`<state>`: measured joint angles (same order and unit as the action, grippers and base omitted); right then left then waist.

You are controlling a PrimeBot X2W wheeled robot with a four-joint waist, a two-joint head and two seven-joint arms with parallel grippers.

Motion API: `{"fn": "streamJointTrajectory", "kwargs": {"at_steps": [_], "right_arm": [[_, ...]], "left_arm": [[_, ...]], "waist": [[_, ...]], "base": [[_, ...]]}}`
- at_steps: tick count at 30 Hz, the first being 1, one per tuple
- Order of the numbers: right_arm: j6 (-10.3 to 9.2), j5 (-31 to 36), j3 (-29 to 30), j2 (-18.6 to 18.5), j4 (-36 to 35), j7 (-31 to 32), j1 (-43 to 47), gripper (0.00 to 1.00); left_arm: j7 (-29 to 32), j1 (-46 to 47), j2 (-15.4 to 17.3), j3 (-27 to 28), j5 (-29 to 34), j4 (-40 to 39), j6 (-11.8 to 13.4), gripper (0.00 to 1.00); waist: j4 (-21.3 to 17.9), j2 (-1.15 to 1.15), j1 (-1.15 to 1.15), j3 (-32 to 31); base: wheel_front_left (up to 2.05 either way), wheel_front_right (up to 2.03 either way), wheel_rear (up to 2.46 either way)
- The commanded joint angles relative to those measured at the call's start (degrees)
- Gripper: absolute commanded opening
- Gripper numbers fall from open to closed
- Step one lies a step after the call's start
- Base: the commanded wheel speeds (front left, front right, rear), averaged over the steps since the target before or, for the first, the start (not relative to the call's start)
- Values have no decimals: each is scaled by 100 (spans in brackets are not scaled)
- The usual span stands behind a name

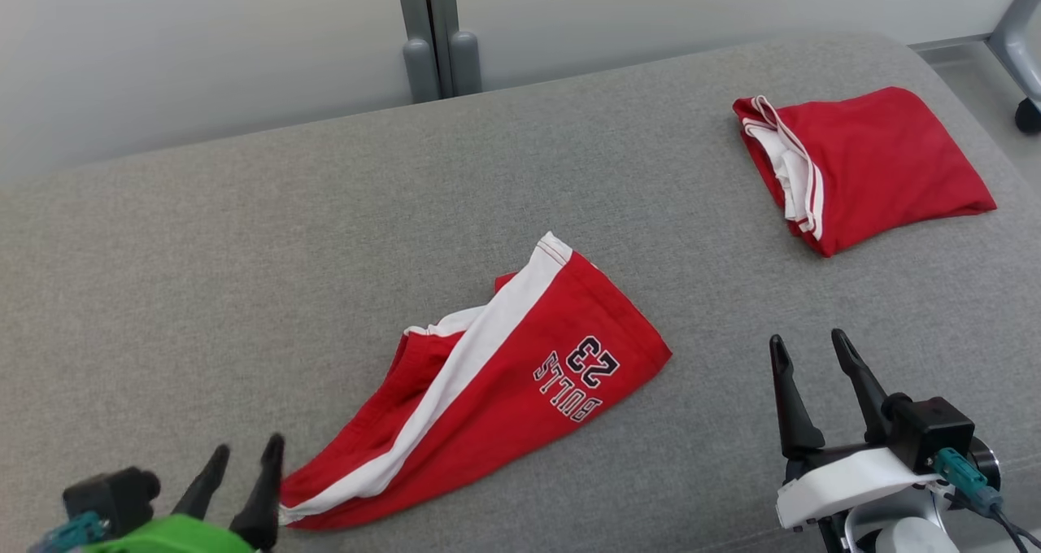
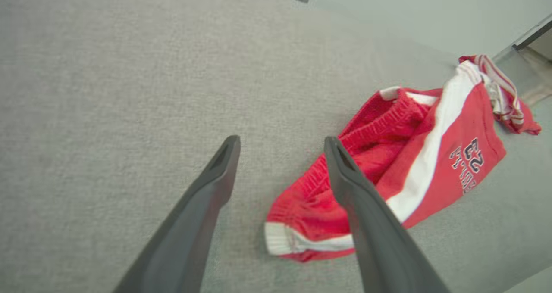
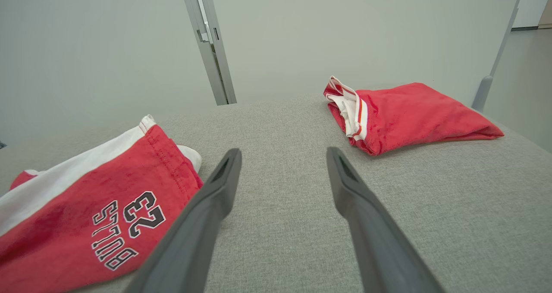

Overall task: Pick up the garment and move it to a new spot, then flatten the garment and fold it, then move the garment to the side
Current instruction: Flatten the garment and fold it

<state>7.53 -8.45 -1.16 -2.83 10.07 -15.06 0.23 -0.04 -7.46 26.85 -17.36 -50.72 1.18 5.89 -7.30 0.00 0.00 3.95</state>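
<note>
The garment (image 1: 504,390) is a pair of red shorts with a white side stripe and "BULLS 23" print. It lies crumpled and slanted on the middle of the grey cushion (image 1: 244,252). In the left wrist view the garment (image 2: 431,155) sits to the right, and in the right wrist view the garment (image 3: 86,198) is at the lower left. My left gripper (image 1: 247,447) is open just beside its lower left corner. Grey fabric and part of the shorts show between the fingers of the left gripper (image 2: 281,141). My right gripper (image 1: 809,339) is open to the right of the shorts, and nothing is held in the right gripper (image 3: 283,151).
A second red garment (image 1: 878,154), folded with white trim showing, lies at the back right of the cushion; it is the folded garment (image 3: 414,112) ahead of my right fingers. A grey post (image 1: 435,32) stands behind the cushion. A chair caster (image 1: 1029,114) sits off the right edge.
</note>
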Motion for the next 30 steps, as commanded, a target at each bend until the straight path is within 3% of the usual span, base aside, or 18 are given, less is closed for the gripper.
{"fn": "streamJointTrajectory", "kwargs": {"at_steps": [1, 6, 11, 18, 19, 21, 23, 30], "right_arm": [[-9, -34, -15, -11, -23, -14, -81, 100], [-9, -61, -77, -12, -4, -15, -198, 100], [-9, -82, -141, -11, 12, -14, -266, 100], [-9, -80, -80, -10, -4, -15, -214, 100], [-9, -83, -80, -10, -2, -15, -217, 100], [-9, -95, -72, -10, -3, -14, -225, 100], [-9, -104, -71, -10, -2, -14, -239, 100], [-9, -84, -75, -10, 6, -14, -237, 100]], "left_arm": [[91, 256, -90, -132, 43, -247, -57, 100], [571, 844, -382, -772, 184, -578, -242, 100], [821, 1389, -548, -1188, 606, 33, -119, 100], [899, 1781, -645, -1357, 707, 639, -295, 100], [895, 1815, -680, -1368, 682, 683, -305, 70], [913, 1838, -749, -1392, 611, 745, -350, 25], [888, 1881, -752, -1421, 624, 804, -382, 0], [759, 1907, -905, -1886, 1015, 692, -565, 0]], "waist": [[-62, 0, 0, 88], [-218, 0, 0, 226], [-475, 0, 0, 294], [-702, 0, 0, 344], [-717, 0, 0, 345], [-738, 0, 0, 341], [-751, 0, 0, 337], [-760, 0, 0, 298]], "base": [[0, 0, 0], [0, 0, 0], [0, 0, 0], [0, 0, 0], [0, 0, 0], [0, 0, 0], [0, 0, 0], [0, 0, 0]]}}
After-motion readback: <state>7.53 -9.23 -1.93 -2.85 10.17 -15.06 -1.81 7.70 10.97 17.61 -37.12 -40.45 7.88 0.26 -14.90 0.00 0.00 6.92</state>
